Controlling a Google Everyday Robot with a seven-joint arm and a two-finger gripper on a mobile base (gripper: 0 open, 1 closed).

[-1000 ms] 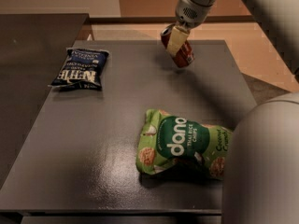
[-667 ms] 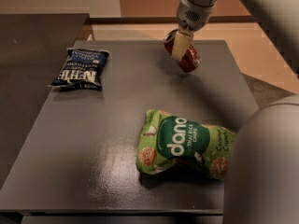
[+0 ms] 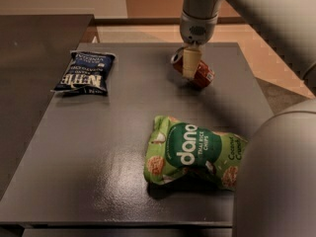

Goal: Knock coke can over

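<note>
The coke can [image 3: 202, 74] is dark red with a silver top. It lies steeply tipped at the back of the dark table [image 3: 98, 147], with its top pointing left and away. My gripper [image 3: 191, 63] comes down from above right at the can, and its pale tip covers the can's middle. The arm [image 3: 197, 9] rises to the upper right.
A dark blue chip bag [image 3: 85, 72] lies flat at the back left. A green rice chips bag [image 3: 195, 154] lies front of centre, towards the right. A pale part of my robot body [image 3: 281, 181] fills the lower right corner. The table's right edge is close to the can.
The can has tipped further over, from leaning to almost on its side. The gripper has moved down and slightly towards the camera with it. The bags have not moved.
</note>
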